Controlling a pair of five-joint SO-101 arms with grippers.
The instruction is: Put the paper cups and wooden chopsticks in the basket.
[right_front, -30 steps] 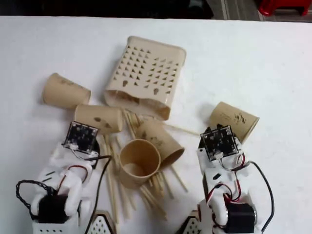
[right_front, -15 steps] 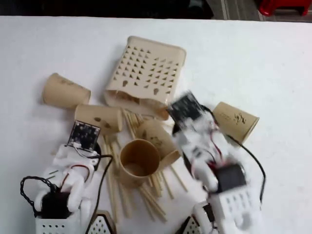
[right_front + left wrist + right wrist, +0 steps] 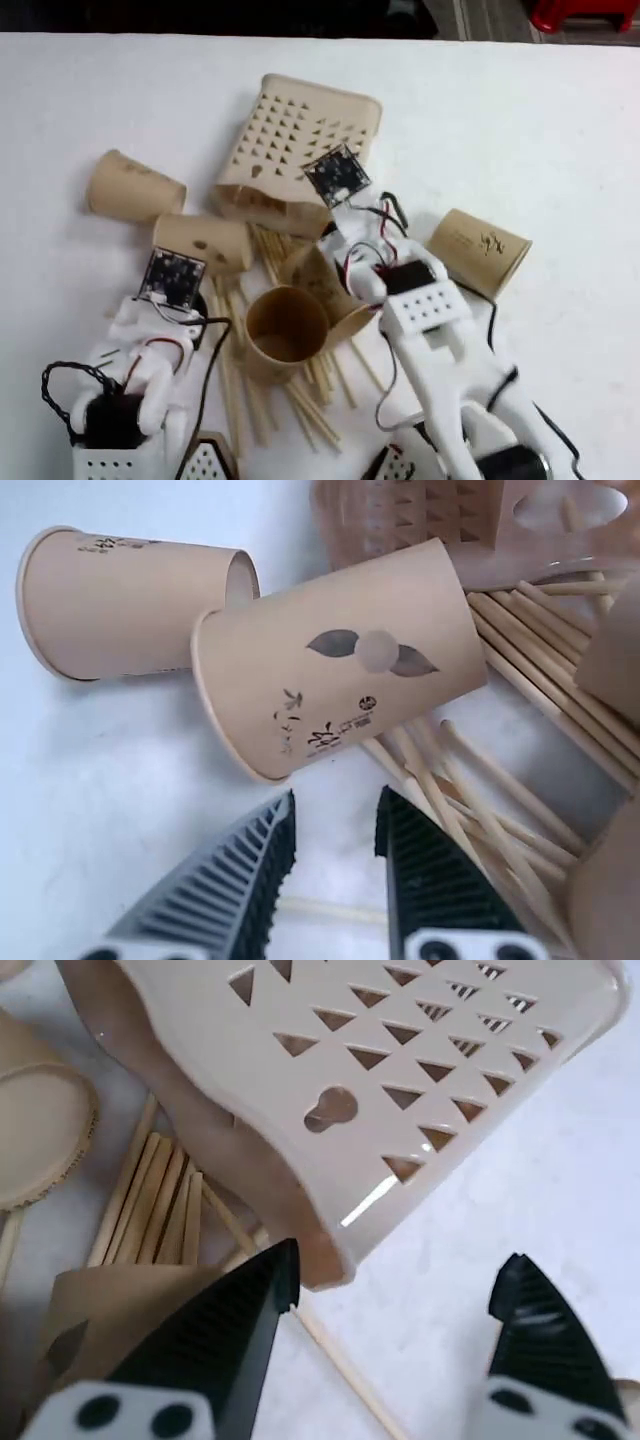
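The beige perforated basket [image 3: 300, 145] lies on its side at the table's middle. Several paper cups lie around it: one at the far left [image 3: 133, 187], one beside it [image 3: 203, 243], one upright [image 3: 286, 330], one on the right [image 3: 480, 250]. Wooden chopsticks [image 3: 300, 390] are strewn under and around them. My right gripper [image 3: 398, 1270] is open just above the basket's mouth corner [image 3: 330, 1250], holding nothing. My left gripper [image 3: 335, 805] is open by a narrow gap, a little short of a lying cup [image 3: 340, 670], with another cup [image 3: 120, 595] behind it.
A lying cup [image 3: 325, 285] sits partly under the right arm. Chopsticks [image 3: 150, 1200] poke out beside the basket's mouth. The white table has free room to the right and at the back; its far edge runs along the top.
The right arm has swung from the lower right forward and left, up to the basket's mouth. The left arm has hardly moved.
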